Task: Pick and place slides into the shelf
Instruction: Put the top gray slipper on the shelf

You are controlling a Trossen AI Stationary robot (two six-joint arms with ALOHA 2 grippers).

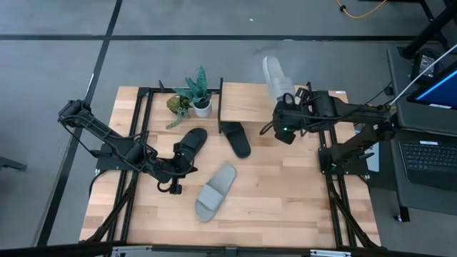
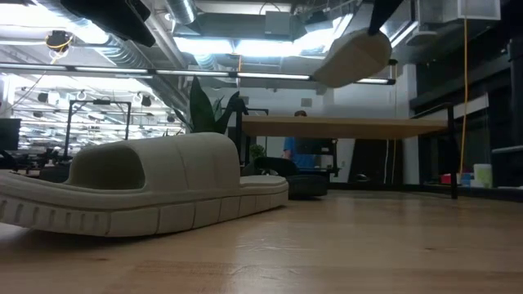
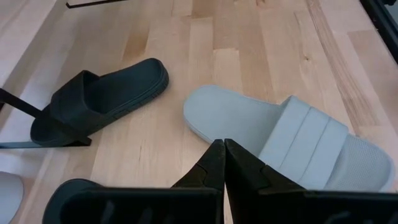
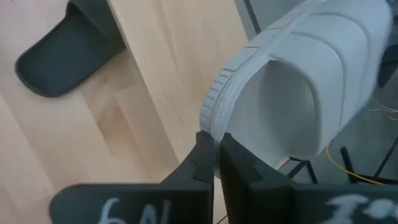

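One light grey slide is up in the air over the far right corner of the shelf, held by my right gripper, which is shut on it. The low view shows this slide above the shelf's top board. A second grey slide lies sole down on the table. One black slide lies partly under the shelf's near edge, another black slide to its left. My left gripper is shut and empty, well above the table between that black slide and the grey one. My right gripper pinches the grey slide between its two fingers at the sole's edge, at the end next to the strap. The slide is lifted clear and tilted, reaching away from the fingers toward the table's far edge.
A small potted plant stands at the shelf's left far corner. The shelf's thin black frame runs by the black slide. Bare wood shows near the right front of the table. A laptop sits right of the table.
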